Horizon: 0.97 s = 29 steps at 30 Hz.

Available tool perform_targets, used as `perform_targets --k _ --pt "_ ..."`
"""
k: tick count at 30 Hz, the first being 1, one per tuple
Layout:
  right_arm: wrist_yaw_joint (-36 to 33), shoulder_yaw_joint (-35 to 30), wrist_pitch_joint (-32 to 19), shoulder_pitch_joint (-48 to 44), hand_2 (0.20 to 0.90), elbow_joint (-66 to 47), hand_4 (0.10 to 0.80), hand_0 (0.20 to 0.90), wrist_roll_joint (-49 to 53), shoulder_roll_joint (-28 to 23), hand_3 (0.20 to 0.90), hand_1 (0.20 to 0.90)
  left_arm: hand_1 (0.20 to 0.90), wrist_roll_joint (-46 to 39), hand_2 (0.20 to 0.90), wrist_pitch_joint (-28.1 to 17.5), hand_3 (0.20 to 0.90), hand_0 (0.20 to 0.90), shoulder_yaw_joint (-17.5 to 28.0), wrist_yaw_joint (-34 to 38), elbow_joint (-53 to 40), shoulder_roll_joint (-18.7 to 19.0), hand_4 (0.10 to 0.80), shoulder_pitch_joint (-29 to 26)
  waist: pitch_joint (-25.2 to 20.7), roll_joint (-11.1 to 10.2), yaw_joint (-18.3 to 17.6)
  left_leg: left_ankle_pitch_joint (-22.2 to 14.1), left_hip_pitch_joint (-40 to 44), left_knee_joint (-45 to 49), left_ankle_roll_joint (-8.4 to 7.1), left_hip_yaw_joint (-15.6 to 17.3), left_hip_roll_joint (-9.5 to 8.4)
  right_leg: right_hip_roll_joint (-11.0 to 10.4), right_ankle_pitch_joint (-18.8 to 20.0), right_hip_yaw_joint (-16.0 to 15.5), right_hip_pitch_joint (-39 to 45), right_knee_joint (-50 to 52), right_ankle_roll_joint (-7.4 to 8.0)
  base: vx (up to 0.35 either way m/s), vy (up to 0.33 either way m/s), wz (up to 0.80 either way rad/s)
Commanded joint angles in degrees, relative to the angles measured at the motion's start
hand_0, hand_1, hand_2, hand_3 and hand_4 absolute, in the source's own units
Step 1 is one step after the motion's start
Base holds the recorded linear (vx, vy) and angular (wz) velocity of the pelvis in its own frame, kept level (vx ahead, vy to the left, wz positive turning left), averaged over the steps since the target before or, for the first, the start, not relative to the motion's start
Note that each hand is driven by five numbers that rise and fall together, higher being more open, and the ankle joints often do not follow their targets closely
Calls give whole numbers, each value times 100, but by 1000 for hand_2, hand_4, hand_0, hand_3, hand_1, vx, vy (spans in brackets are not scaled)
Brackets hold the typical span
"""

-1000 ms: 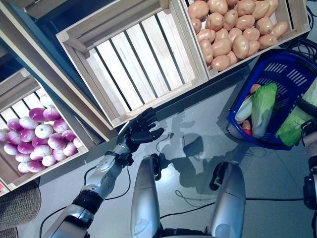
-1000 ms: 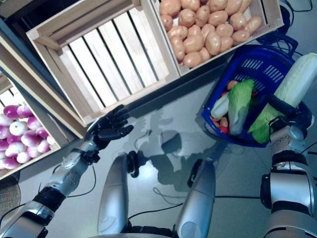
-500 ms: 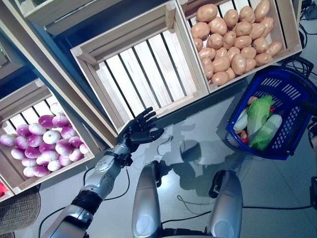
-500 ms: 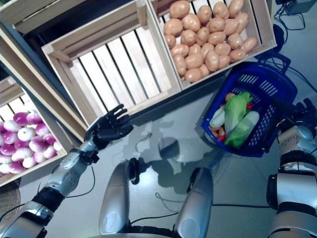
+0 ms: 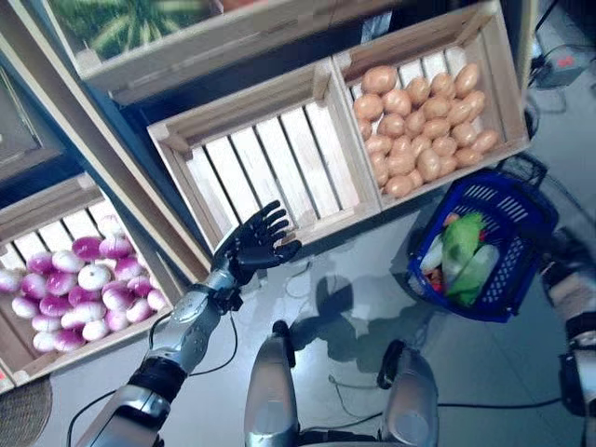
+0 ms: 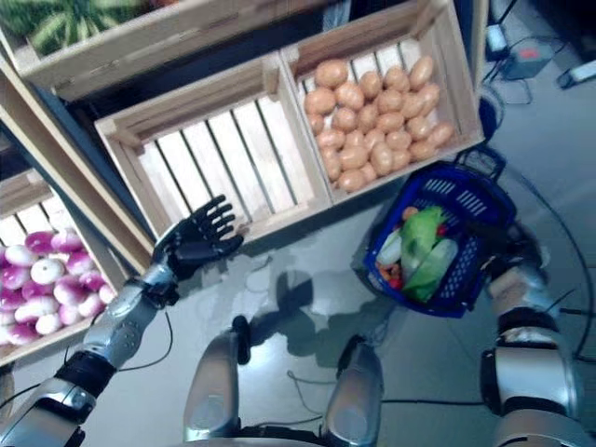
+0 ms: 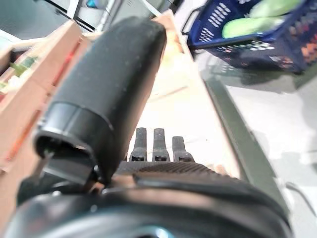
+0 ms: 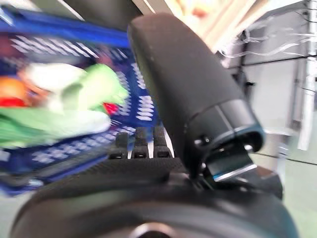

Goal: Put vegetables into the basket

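The blue plastic basket (image 5: 535, 191) stands on the floor at the right, below the stand. In it lie a leafy green cabbage (image 5: 458, 240), a long pale green vegetable (image 5: 477, 268) and small orange and red ones. My right hand (image 6: 518, 250) is beside the basket's right rim, holding nothing; in the right wrist view its fingers (image 8: 134, 144) are straight, with the basket (image 8: 138, 106) past them. My left hand (image 5: 256, 244) is open and empty, fingers spread, at the front edge of a wooden crate (image 5: 270, 168) with bare slats.
The wooden stand's crates run along the back from left to right, with a higher shelf (image 5: 186, 56) above them. Grey floor (image 5: 354, 270) lies between the stand and me. A black cable (image 5: 545, 23) runs on the floor at the far right.
The long pale green vegetable held over the basket by my right hand now lies in it; that hand has let go and drawn back. The camera has shifted. My left hand has moved higher.
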Motion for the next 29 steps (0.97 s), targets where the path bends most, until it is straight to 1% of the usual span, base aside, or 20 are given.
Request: perform_targets --k 1,2,3,4,6,8,9,10,11,13,15,16,17,18,19,21,25,27,28,29 --pt "320 78 -495 289 900 -130 800 900 -182 237 900 900 900 330 900 -282 900 900 325 -57 -169 -199 800 8 -1061 -181 59 92 775 -959 143 189 -122 286 759 -95 623 -1292 -380 234 -8 1" --pt "392 127 -513 569 900 -277 800 900 -276 509 900 900 900 410 900 -245 900 900 379 22 -156 -335 800 129 -1245 -179 50 283 1031 -1386 106 241 -163 403 888 -139 928 -1713 -365 223 -2 -1" --pt "420 134 -526 642 900 -330 800 900 -281 564 900 900 900 428 900 -242 900 900 393 36 -157 -370 800 168 -1277 -177 48 317 1080 -1461 103 253 -170 422 914 -143 983 -1788 -363 202 16 -2" --pt "472 156 -590 899 900 -522 800 900 -316 751 900 900 900 467 900 -204 900 900 451 68 -152 -466 800 292 -1414 -171 41 445 1191 -1713 92 269 -201 482 1006 -153 1115 -2020 -360 140 28 -3" --pt "536 276 -752 1452 900 -1054 800 900 -406 1209 900 900 900 860 900 -257 900 900 521 169 -82 -712 800 573 -1630 -162 9 618 1425 -2168 71 269 -253 578 1139 -132 1362 -2403 -331 139 41 -8" --pt "513 412 -939 1797 900 -1389 800 900 -803 1450 900 900 900 1158 900 -394 900 900 540 228 40 -821 800 747 -1719 -166 -27 684 1564 -2392 61 283 -272 607 1221 -119 1490 -2606 -303 74 41 -7" --pt "359 725 -929 2173 900 -1881 800 900 -1222 1701 900 900 900 1451 900 -627 900 900 554 401 200 -893 800 916 -1798 -170 -96 717 1707 -2564 61 322 -294 631 1306 -82 1613 -2806 -273 68 50 -9" --pt "286 861 -909 2339 900 -2104 800 900 -1402 1811 900 900 900 1565 900 -730 900 900 581 495 278 -920 800 992 -1826 -174 -138 717 1759 -2605 60 349 -302 640 1342 -65 1665 -2890 -263 57 43 -12" --pt "273 894 -900 2385 900 -2159 800 900 -1456 1838 900 900 900 1593 900 -747 900 900 591 504 300 -924 800 1014 -1834 -176 -151 717 1774 -2616 59 356 -304 643 1351 -62 1680 -2912 -261 49 22 -15" --pt "212 1207 -802 2917 900 -2611 800 900 -1737 2218 900 900 900 2011 900 -1034 900 900 658 453 526 -999 800 1265 -1894 -192 -262 659 1836 -2624 60 404 -321 676 1404 -10 1795 -3076 -243 54 5 -11" --pt "317 1246 -685 3049 900 -2724 800 900 -1583 2310 900 900 900 2166 900 -1143 900 900 630 411 596 -1023 800 1316 -1912 -196 -299 638 1824 -2624 53 390 -333 691 1417 5 1809 -3124 -237 -2 -4 -2" --pt "435 1286 -655 3198 900 -2774 800 900 -1538 2460 900 900 900 2463 900 -1301 900 900 598 397 767 -1071 800 1412 -1932 -192 -336 623 1820 -2624 49 389 -346 709 1417 23 1811 -3139 -239 0 0 0" --pt "436 1287 -656 3201 900 -2775 800 900 -1539 2460 900 900 900 2468 900 -1307 900 900 596 401 772 -1074 800 1413 -1934 -192 -337 623 1820 -2624 49 388 -347 709 1417 22 1811 -3139 -239 0 0 0" --pt "558 1343 -641 3266 900 -2747 800 900 -1503 2558 900 900 900 2787 900 -1505 900 900 543 467 975 -1107 800 1440 -1938 -186 -366 619 1829 -2624 56 402 -357 713 1420 32 1821 -3138 -232 0 0 0" --pt "603 1408 -593 3302 900 -2769 800 900 -1418 2621 900 900 900 2869 900 -1605 900 900 487 516 1084 -1116 800 1459 -1931 -183 -389 624 1837 -2624 60 414 -360 711 1419 42 1824 -3128 -229 0 0 0" --pt "628 1551 -537 3426 900 -2815 800 900 -1344 2767 900 900 900 2986 900 -1671 900 900 463 598 1328 -1179 800 1515 -1935 -173 -427 612 1858 -2624 67 426 -378 705 1394 52 1843 -3116 -234 0 0 0" --pt "433 1732 -621 3418 900 -2462 800 900 -1422 2941 900 900 900 3543 900 -2069 900 900 242 664 1862 -1292 800 1495 -1920 -140 -443 597 1893 -2624 91 418 -413 687 1376 38 1891 -3108 -225 -5 6 7" --pt "384 1809 -699 3418 900 -2274 800 900 -1410 3064 900 900 900 3581 900 -2048 900 900 91 831 2074 -1408 800 1572 -1900 -109 -429 588 1910 -2624 102 398 -432 675 1365 24 1929 -3118 -227 -11 18 4" --pt "515 1848 -695 3407 900 -2185 800 900 -1474 3115 900 900 900 3598 900 -2071 900 900 62 851 2208 -1470 800 1576 -1895 -98 -417 586 1914 -2624 107 384 -441 672 1359 15 1946 -3123 -231 0 0 0" --pt "616 1942 -809 3356 900 -2075 800 900 -1571 3158 900 900 900 3582 900 -2056 900 900 1 809 2394 -1530 800 1564 -1879 -85 -385 596 1909 -2624 111 359 -455 659 1358 -11 1962 -3126 -236 0 0 0"
